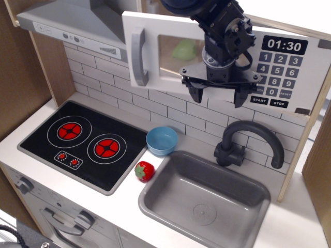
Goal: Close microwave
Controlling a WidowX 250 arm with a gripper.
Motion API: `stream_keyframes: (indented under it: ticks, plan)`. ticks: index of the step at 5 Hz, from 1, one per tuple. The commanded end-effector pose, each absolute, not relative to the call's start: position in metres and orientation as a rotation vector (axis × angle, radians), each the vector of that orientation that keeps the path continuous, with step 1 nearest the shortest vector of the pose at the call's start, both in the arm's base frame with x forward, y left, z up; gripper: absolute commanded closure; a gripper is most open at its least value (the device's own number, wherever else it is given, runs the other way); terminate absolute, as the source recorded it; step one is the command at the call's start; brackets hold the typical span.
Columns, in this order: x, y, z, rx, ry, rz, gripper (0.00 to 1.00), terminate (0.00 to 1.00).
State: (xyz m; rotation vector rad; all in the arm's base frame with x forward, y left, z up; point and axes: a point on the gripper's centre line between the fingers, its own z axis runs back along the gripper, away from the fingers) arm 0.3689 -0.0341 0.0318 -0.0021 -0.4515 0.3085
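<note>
Pincer (217, 96) spread before microwave (155, 54), above faucet (248, 142).

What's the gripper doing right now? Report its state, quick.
Gripper: open, fingers spread, holding nothing, in front of the microwave door.

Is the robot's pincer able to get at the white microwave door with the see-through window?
Probably yes: the open black pincer hangs right in front of the white windowed microwave door, nothing between them.
</note>
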Motion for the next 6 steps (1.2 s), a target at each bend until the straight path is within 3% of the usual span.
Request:
stream_keyframes:
  ticks: [1, 3, 6]
  plan:
    - [0.393, -0.027, 0.052, -0.041, -0.524, 0.331, 0.0, 0.0]
    - [0.401, -0.022, 0.054, -0.042, -0.536, 0.353, 0.0, 0.0]
    - [0.327, -0.045, 0.057, -0.098, -0.436, 0.23, 0.0, 0.0]
